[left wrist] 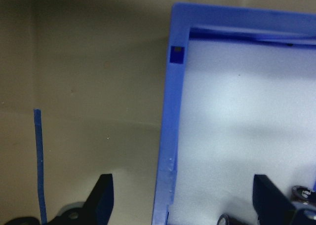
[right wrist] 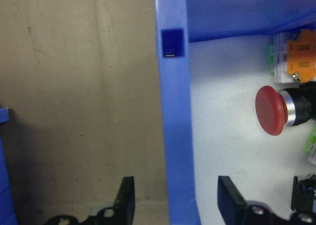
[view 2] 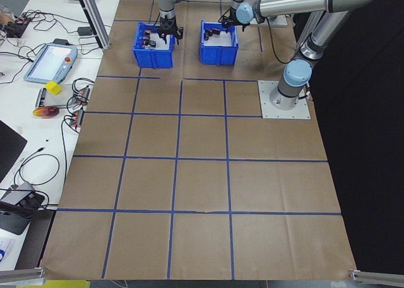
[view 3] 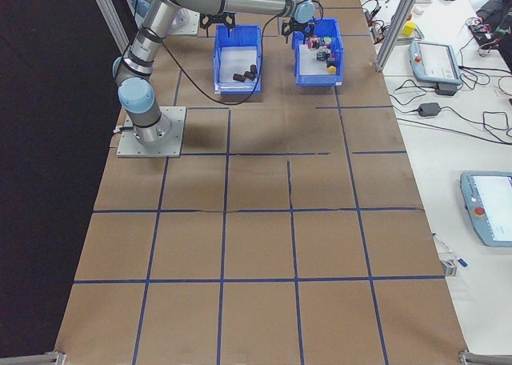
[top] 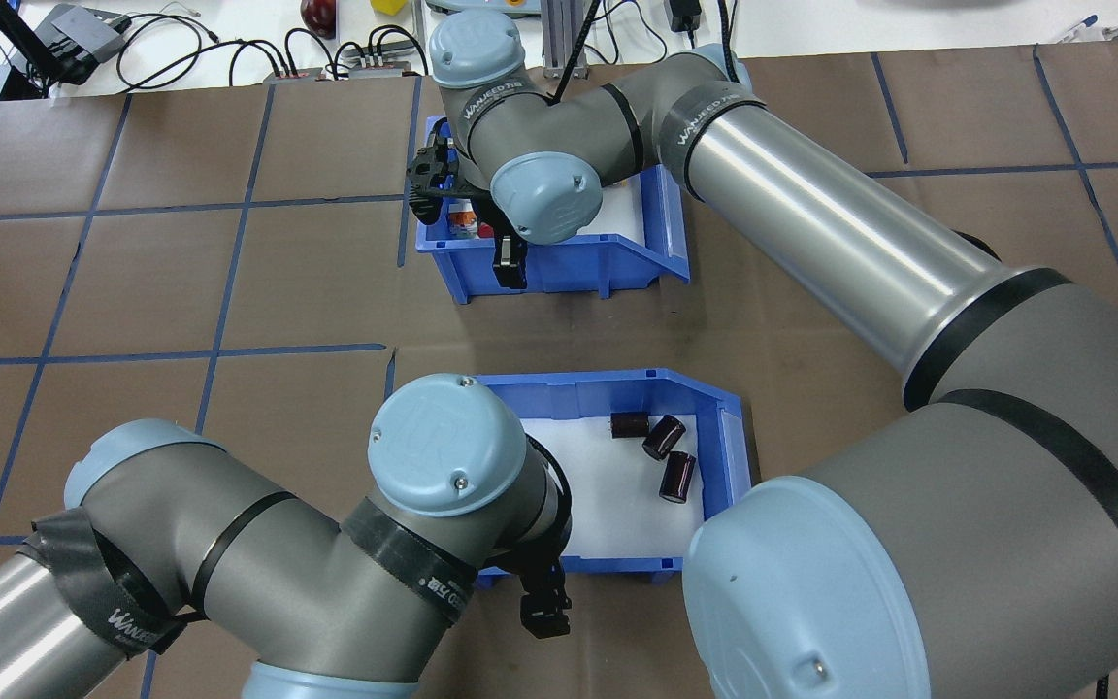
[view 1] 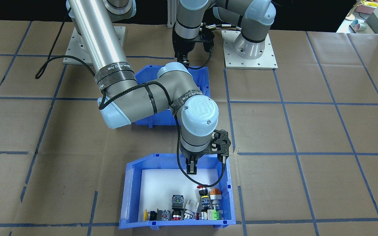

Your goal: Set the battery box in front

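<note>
The blue plastic battery box point(top: 705, 403) with white foam liner and three dark cylindrical cells point(top: 661, 449) sits on the brown paper-covered surface point(top: 229, 291), nearer the robot. The left tool point(left wrist: 180, 195) straddles its wall, fingers apart. Farther out, the right tool point(right wrist: 175, 200) straddles the rim of the blue switch bin point(view 1: 128, 183), fingers likewise apart.

Bright, even light from overhead glares along the steel arm tube point(view 1: 92, 36) and washes out the white foam point(left wrist: 247, 116), while both wrist views look soft, perhaps from closeness, with dim table paper point(right wrist: 74, 111).
</note>
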Robot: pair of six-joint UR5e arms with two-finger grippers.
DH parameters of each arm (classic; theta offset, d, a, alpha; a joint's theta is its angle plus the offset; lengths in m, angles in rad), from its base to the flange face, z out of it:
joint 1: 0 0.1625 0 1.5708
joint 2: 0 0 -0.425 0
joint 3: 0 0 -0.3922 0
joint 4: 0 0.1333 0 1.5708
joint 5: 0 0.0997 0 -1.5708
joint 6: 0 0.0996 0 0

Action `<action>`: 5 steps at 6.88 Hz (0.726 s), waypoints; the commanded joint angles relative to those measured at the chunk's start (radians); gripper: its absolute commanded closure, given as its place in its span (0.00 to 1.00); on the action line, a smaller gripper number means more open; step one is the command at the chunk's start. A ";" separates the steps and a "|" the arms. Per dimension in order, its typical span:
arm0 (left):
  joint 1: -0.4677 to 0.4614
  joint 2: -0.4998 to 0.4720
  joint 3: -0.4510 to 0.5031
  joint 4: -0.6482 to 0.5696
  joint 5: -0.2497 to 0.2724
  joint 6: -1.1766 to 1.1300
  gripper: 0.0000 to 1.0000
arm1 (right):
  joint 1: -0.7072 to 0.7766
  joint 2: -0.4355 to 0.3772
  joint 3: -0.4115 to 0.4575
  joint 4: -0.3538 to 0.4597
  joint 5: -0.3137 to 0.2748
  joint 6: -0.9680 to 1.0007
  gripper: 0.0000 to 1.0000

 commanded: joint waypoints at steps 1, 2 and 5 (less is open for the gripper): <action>-0.025 -0.011 -0.020 0.019 0.009 -0.023 0.01 | 0.000 -0.008 -0.007 0.006 -0.008 -0.002 0.76; -0.025 -0.025 -0.038 0.059 0.013 -0.024 0.01 | 0.003 -0.008 -0.009 0.008 -0.041 -0.004 0.91; -0.033 -0.105 -0.080 0.202 0.012 -0.054 0.14 | -0.005 -0.062 -0.018 0.015 -0.043 -0.004 0.94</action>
